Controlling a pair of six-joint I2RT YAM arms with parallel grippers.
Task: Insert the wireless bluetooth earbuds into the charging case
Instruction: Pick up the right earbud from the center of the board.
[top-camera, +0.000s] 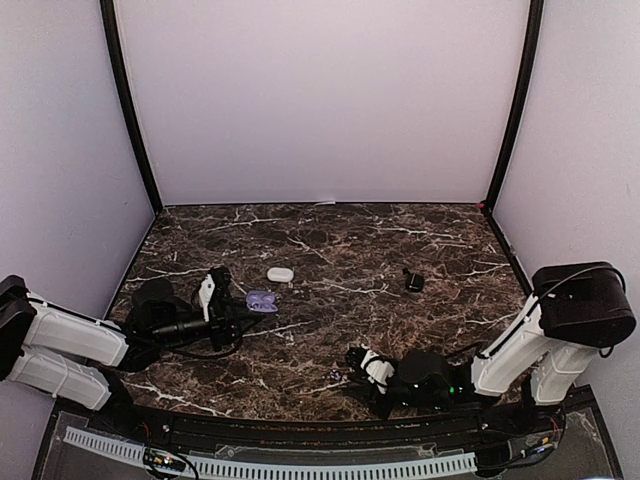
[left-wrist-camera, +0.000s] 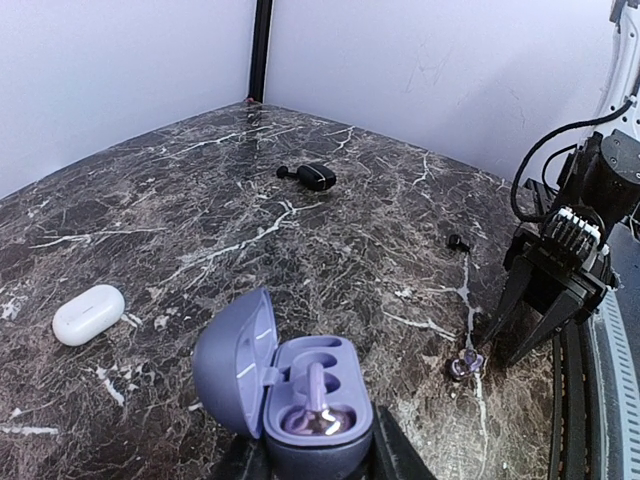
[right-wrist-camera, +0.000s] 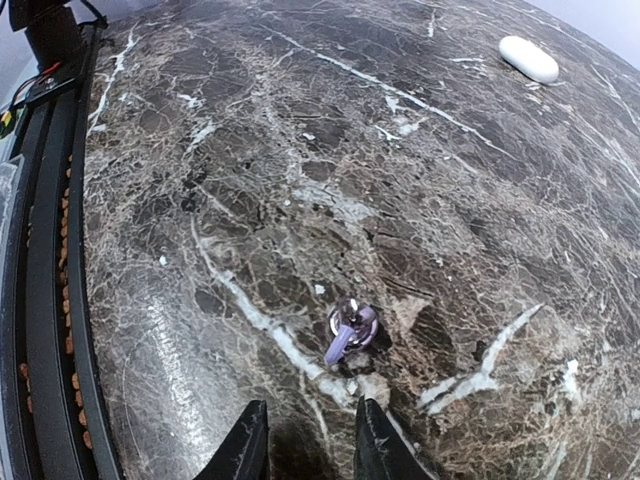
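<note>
A purple charging case (left-wrist-camera: 300, 395) stands with its lid open between my left gripper's (left-wrist-camera: 315, 468) fingers, which are shut on its base. One purple earbud (left-wrist-camera: 315, 415) sits in the near socket; the other socket is empty. The case also shows in the top view (top-camera: 262, 301), in front of the left gripper (top-camera: 238, 312). A second purple earbud (right-wrist-camera: 350, 330) lies loose on the marble, also seen in the left wrist view (left-wrist-camera: 466, 365) and the top view (top-camera: 335, 376). My right gripper (right-wrist-camera: 308, 425) is open and empty, its tips just short of that bud, low over the table (top-camera: 355, 362).
A closed white case (top-camera: 280, 274) lies behind the purple one, also in the left wrist view (left-wrist-camera: 88, 314). A black case (left-wrist-camera: 316, 176) with a dark bud (left-wrist-camera: 284, 172) beside it lies farther back. Another dark bud (left-wrist-camera: 458, 241) lies near the right arm. The table's front edge rail (right-wrist-camera: 50, 250) is close.
</note>
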